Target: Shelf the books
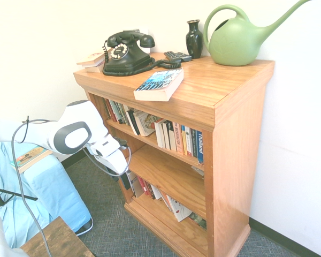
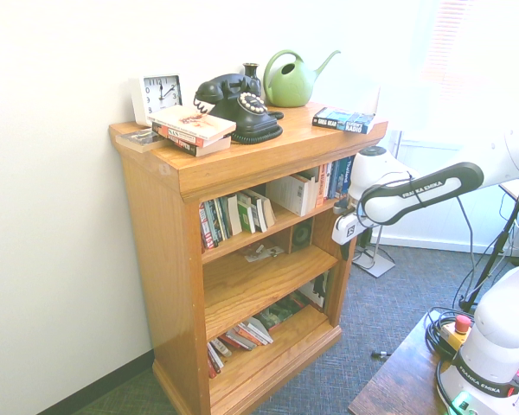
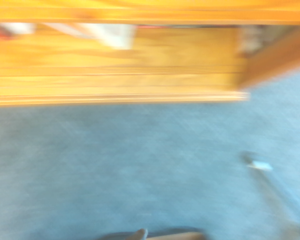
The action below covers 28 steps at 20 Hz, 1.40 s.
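White Franka arm enters from left in first exterior view; gripper (image 1: 121,176) hangs before oak bookcase (image 1: 224,96) at middle tier, pointing steeply down, empty. Jaws not clear in pictures; likely wide. Black rotary phone (image 1: 125,52) on top. Blue-and-black paperback (image 1: 159,84) flat near top's front edge. Black vase (image 1: 194,38), green watering can (image 1: 238,37) rightward.

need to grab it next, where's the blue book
The blue book lies flat on the shelf's top, at its front edge, just in front of the black telephone.
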{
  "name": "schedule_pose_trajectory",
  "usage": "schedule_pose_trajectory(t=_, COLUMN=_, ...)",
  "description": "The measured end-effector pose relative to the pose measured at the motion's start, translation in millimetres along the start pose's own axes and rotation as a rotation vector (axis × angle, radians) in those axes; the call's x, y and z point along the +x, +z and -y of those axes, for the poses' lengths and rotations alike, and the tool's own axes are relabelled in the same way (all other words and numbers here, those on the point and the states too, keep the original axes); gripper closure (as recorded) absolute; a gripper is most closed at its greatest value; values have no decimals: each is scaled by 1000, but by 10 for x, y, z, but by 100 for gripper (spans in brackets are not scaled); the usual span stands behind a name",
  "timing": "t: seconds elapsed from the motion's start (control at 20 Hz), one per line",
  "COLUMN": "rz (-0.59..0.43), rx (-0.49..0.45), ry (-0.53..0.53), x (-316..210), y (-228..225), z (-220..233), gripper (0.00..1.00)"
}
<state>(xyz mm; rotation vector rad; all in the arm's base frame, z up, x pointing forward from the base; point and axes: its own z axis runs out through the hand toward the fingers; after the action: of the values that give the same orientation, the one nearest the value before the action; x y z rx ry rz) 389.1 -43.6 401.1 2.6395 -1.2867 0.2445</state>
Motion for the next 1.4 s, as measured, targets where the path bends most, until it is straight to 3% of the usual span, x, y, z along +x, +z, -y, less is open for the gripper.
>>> schedule_pose_trajectory(t=0.3, rz=-297, rx=-127, ry=51, x=398, y=-586, z=-884, gripper=0)
schedule_pose_trajectory(t=0.55, rz=-542, rx=-239, ry=1, x=664, y=-1011, z=-1177, gripper=0)
schedule_pose_trajectory(t=0.95, rz=-886, rx=-384, ry=-162, x=791, y=-1709, z=-892, gripper=0)
schedule_pose_trajectory(t=1.4, rz=-1059, rx=-509, ry=-334, x=809, y=-1674, z=-471, gripper=0)
